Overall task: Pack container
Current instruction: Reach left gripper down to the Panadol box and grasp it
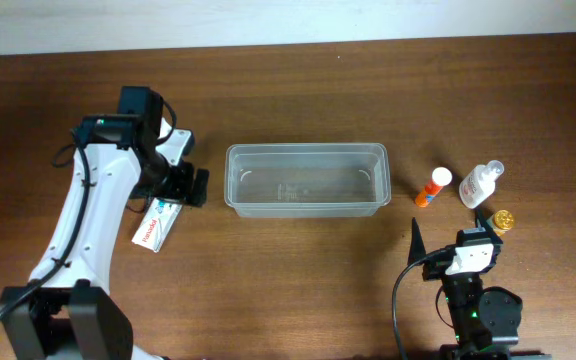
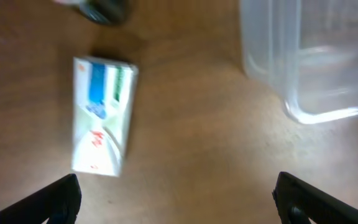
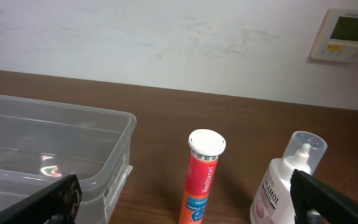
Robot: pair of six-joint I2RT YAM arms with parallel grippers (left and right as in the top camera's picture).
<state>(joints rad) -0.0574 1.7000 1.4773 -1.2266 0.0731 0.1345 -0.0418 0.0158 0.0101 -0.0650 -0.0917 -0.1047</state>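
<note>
Overhead, the container [image 1: 308, 150] sits mid-table, the white box [image 1: 156, 224] left of it. Left wrist — the left gripper [image 2: 176, 196] hangs spread wide over that box. Right wrist — the right gripper [image 3: 185, 193], likewise spread, faces an orange tube [image 3: 201, 177] and a white bottle [image 3: 284, 180].

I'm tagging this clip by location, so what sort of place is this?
Likely an indoor lab or office room: a brown wooden table, a plain white wall behind it, and a wall-mounted control panel with a screen.
</note>
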